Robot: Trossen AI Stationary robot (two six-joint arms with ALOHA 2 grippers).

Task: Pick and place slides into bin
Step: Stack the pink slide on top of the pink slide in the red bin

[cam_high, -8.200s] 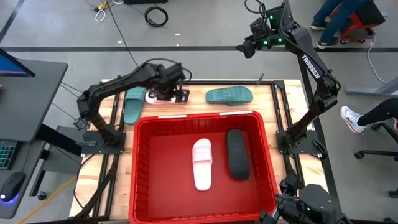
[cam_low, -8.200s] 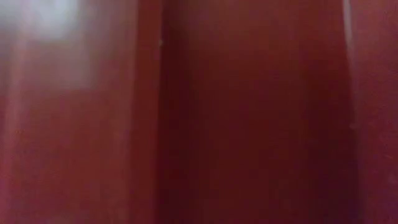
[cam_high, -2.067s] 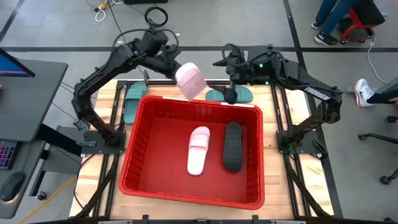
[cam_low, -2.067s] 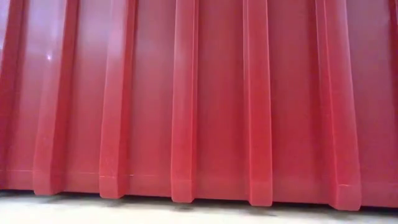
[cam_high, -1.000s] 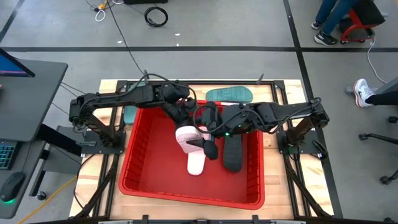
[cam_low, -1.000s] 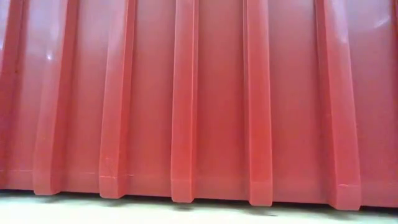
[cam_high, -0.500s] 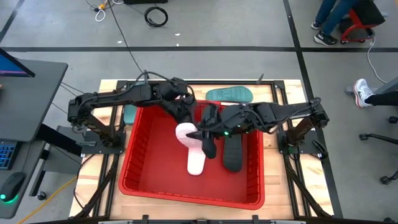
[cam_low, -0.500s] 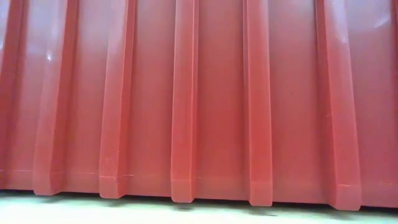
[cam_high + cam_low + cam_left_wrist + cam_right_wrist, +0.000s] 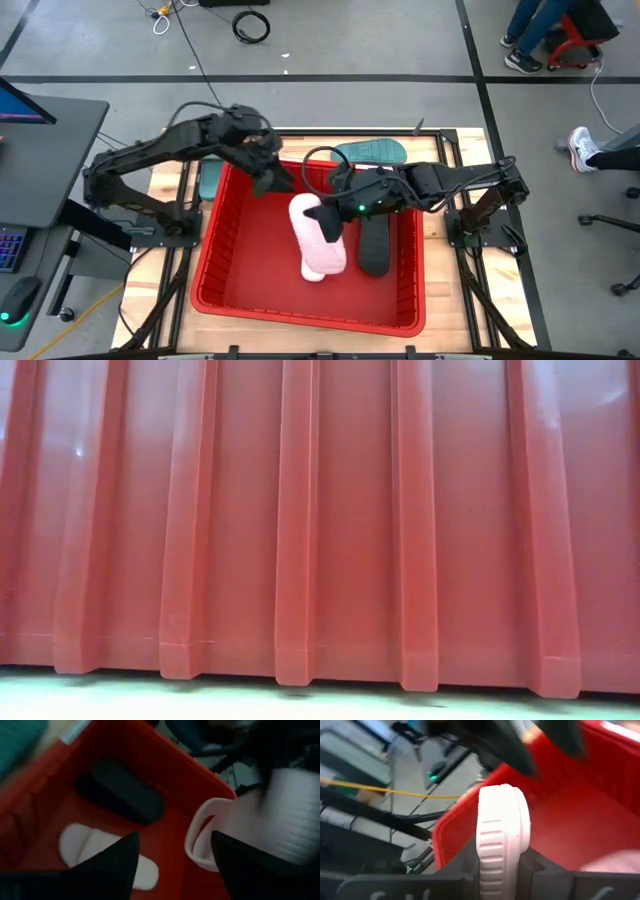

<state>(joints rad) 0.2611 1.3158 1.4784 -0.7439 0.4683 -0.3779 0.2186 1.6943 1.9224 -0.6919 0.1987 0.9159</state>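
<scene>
The right gripper [image 9: 328, 222] is reaching into the middle of the big red bin [image 9: 232, 290]. Its fingers are squeezing shut on the edge of a white slide [image 9: 315, 232], and the right wrist view shows that slide [image 9: 501, 835] standing on its side between the two dark fingers. It is hanging over another white slide [image 9: 318, 268] that is lying flat on the bin floor. A black slide [image 9: 372, 247] is lying just beside them, nearer the bin's right wall.

The left gripper [image 9: 272, 180] is hovering over the bin's far left corner. Its fingers [image 9: 117, 857] are spread wide apart and are holding nothing. From the left wrist view the held white slide [image 9: 270, 827] is close in front of it.

A teal slide [image 9: 370, 151] is lying on the table [image 9: 165, 190] along the far edge, outside the bin. Another teal slide [image 9: 208, 182] is peeking out by the bin's left wall, mostly hidden under the left arm.

The low view is showing only the ribbed red wall of the bin [image 9: 340, 520].
</scene>
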